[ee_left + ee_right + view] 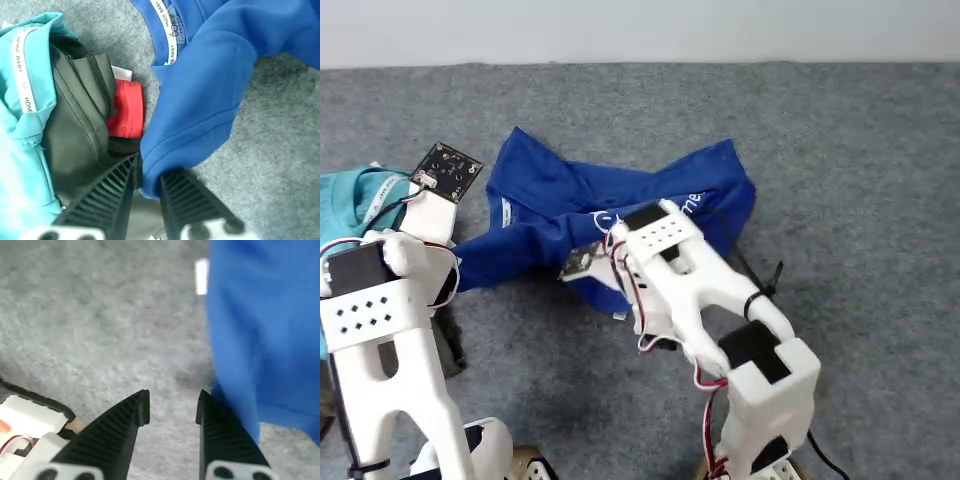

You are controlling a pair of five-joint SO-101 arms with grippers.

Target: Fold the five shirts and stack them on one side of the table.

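One blue shirt (210,90), smooth knit perhaps, pinched by left hand (150,169); right hand (173,401) parted.

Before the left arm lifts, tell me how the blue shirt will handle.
Likely floppy: the blue shirt lies crumpled in soft folds, and the part pinched in the left end effector drapes limply. Probably light, since the fabric looks thin. It may drag and bunch on the fuzzy grey table rather than slide freely.

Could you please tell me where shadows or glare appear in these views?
High view: even light, no glare, soft shadow along the near edge of the blue shirt. Left wrist view: faint shadow on the table under the shirt. Right wrist view: faint shadow beside the shirt's edge.
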